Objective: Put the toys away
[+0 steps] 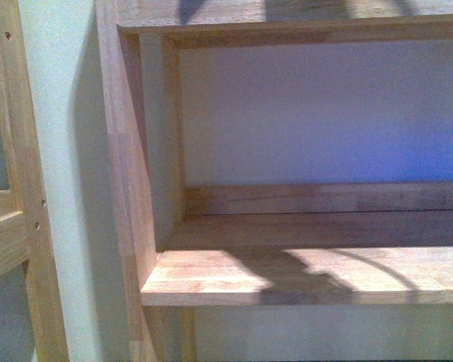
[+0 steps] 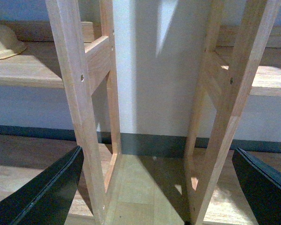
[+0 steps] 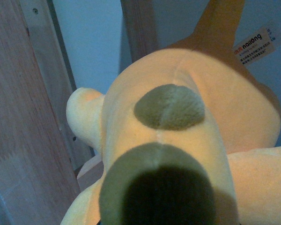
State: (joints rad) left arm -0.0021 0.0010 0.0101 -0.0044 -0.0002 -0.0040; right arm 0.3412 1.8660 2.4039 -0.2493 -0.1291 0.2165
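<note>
Front view: a pale wooden shelf unit (image 1: 128, 188) with a flat shelf board (image 1: 302, 275) crossed by curved shadows. No arm or toy shows.

Left wrist view: your left fingers (image 2: 47, 192), dark and wedge-shaped, stand wide apart and hold nothing. They face light wooden uprights (image 2: 84, 117).

Right wrist view: the soft yellow-orange plush animal (image 3: 215, 93) fills the picture, close against the camera. Its long axis runs away toward its white paper tag (image 3: 255, 44). Your right fingers are hidden, so you cannot tell their grip, but that arm is plainly nearer.

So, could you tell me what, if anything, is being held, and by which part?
The left end effector is open and empty. The plush toy fills the right wrist view, but no fingers show, so its hold cannot be told.
</note>
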